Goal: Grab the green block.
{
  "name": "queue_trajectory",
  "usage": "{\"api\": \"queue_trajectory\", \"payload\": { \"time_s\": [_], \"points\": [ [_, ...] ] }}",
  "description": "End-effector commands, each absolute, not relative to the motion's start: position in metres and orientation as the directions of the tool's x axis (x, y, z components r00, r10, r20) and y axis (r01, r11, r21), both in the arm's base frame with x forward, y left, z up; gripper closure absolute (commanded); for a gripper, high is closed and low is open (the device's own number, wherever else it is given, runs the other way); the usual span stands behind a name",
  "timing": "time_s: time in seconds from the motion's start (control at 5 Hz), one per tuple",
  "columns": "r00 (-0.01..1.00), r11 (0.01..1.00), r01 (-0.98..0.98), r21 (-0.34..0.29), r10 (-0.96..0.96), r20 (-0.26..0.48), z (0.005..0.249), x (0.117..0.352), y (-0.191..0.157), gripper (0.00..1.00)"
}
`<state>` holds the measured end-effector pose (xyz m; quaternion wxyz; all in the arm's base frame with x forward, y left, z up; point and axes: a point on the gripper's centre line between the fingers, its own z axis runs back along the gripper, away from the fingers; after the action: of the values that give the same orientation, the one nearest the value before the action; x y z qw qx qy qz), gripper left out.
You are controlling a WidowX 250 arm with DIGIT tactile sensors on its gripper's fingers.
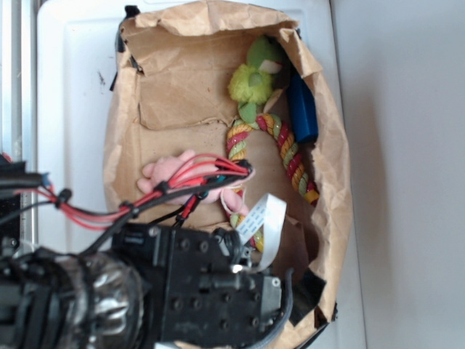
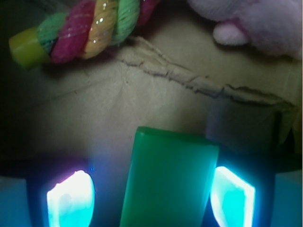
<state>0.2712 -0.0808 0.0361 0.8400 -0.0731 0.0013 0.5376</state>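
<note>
In the wrist view we see the small smooth solid-green rectangular block [image 2: 166, 182] lying on crumpled brown paper [image 2: 142, 99], between the two glowing fingers [image 2: 71, 198] of the gripper [image 2: 151, 198]. The jaws are spread to either side of it (the right one close, contact unclear). Beyond lie a twisted multicoloured rope toy [image 2: 85, 30] and a fuzzy pink plush toy [image 2: 255, 21]. Outside, the black arm [image 1: 196, 283] hides the block.

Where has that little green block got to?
The wrist view shows the green block at the bottom centre, between the gripper fingers, on brown paper just below the rope toy. The exterior view hides it behind the arm.
</note>
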Motion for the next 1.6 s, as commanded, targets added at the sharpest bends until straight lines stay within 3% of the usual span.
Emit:
{"api": "queue_trajectory", "payload": {
  "time_s": [0.0,0.2,0.4,1.0,1.2,1.4],
  "points": [
    [0.450,0.436,-0.889,-0.142,0.889,-0.089,0.048,0.272,-0.073,0.00],
    [0.420,0.409,-0.902,-0.136,0.906,-0.059,0.049,0.271,-0.073,0.10],
    [0.395,0.389,-0.913,-0.126,0.918,-0.028,0.049,0.271,-0.075,1.00],
    [0.364,0.369,-0.923,-0.112,0.929,0.066,0.046,0.274,-0.074,1.00],
    [0.424,0.442,-0.884,-0.151,0.896,0.133,0.050,0.268,-0.085,1.00],
    [0.496,0.533,-0.824,-0.191,0.842,0.212,0.075,0.262,-0.065,1.00]
  ]
}}
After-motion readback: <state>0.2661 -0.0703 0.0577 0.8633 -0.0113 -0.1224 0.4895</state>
